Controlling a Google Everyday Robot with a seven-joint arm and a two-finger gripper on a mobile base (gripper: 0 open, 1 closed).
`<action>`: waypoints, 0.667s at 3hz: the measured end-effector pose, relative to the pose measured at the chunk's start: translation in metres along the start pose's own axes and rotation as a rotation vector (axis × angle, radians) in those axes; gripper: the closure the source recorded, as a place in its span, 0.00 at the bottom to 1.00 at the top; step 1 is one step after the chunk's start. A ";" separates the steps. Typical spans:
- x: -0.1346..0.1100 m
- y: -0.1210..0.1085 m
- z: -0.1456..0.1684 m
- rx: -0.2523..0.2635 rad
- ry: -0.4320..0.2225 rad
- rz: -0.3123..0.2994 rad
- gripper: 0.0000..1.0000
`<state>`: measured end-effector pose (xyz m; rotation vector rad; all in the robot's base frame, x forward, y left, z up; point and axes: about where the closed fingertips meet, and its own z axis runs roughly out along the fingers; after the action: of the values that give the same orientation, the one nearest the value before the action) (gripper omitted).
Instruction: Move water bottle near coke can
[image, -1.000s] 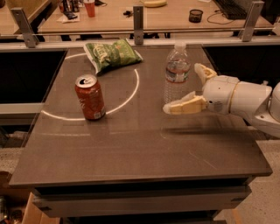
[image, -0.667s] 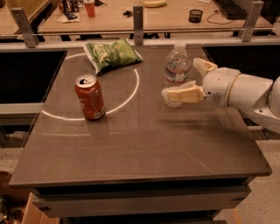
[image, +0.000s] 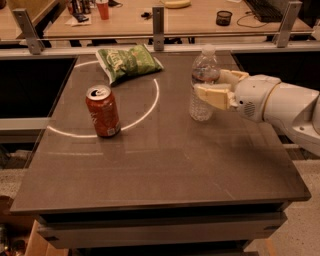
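Note:
The water bottle (image: 201, 107) stands upright on the dark table (image: 165, 165), right of centre. It is clear ribbed plastic with a white cap. My gripper (image: 210, 83) reaches in from the right at mid-height of the bottle. It is closing, with its cream fingers (image: 214, 95) on either side of the bottle; the near one crosses in front of it. The red-orange coke can (image: 103, 111) stands upright at the left, on a white circle line, well apart from the bottle.
A green chip bag (image: 126, 61) lies at the back of the table, between can and bottle. A metal rail (image: 159, 36) runs behind the table, with a wooden desk of small items beyond. My white arm (image: 285, 107) spans the right edge.
My gripper has moved up and back toward the bottle. Its fingers now straddle the bottle instead of sitting in front of it. The bottle has shifted slightly; the can has not moved.

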<state>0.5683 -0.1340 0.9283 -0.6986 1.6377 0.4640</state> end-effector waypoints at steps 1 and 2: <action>-0.003 0.011 -0.006 -0.031 -0.030 0.031 0.87; 0.001 0.040 0.004 -0.164 -0.039 0.074 1.00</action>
<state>0.5443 -0.1023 0.9237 -0.7472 1.6046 0.6676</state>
